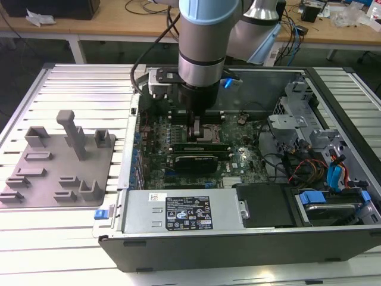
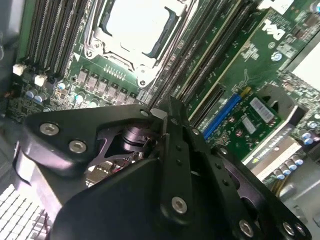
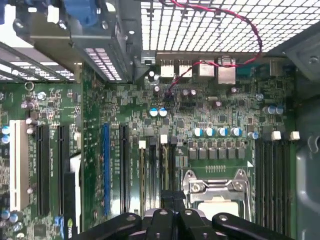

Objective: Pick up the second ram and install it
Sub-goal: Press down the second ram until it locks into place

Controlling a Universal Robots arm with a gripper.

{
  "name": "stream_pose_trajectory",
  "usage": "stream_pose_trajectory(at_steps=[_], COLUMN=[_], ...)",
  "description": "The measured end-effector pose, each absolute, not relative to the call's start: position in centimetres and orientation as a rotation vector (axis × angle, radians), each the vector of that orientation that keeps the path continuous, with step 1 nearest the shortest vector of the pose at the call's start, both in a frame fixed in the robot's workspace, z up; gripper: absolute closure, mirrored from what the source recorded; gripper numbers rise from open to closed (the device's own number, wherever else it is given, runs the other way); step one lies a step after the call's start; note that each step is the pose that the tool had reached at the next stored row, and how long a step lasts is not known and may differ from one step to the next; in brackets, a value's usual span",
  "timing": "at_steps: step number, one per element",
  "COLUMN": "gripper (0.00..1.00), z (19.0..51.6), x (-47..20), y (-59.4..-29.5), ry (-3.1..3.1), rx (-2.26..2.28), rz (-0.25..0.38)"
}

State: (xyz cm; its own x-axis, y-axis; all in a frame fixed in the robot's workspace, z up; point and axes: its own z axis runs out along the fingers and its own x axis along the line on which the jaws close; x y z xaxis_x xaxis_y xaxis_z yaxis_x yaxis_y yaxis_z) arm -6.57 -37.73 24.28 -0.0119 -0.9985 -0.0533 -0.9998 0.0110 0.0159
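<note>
Black metal gripper (image 1: 196, 136) is seen low inside the open dark grey computer case (image 1: 238, 241), over the green motherboard (image 3: 225, 115). In both wrist views the gripper (image 2: 167, 112) (image 3: 170, 212) is shown with its fingers (image 2: 175, 150) drawn narrow, almost together, tips pointed at the black memory slots (image 3: 150, 170) just beside the square silver processor socket with metal frame (image 3: 215, 192). Nothing is pinched between the fingers. In the exterior view the second ram (image 1: 208, 145), a long thin green stick with dark chips, is seen lying along the slots directly under the gripper, next to the socket; contact with the tips cannot be told. A black graphics card (image 1: 190, 161) is seated just beyond the ram, toward the case's near wall. A blue expansion slot (image 3: 105, 165) is seen further across the board. On the slatted aluminium table (image 1: 77, 83), at the exterior view's left and close beside the case, the grey plastic fixture plate with upright posts (image 1: 59, 161) is placed.
</note>
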Motion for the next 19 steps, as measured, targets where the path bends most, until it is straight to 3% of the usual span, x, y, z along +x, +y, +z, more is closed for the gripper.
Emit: stream_pose_trajectory(at_steps=[19], gripper=[0.92], z=[22.9], x=[-6.7], y=[-37.7], ry=[2.214], rx=[-2.189], rz=[0.076])
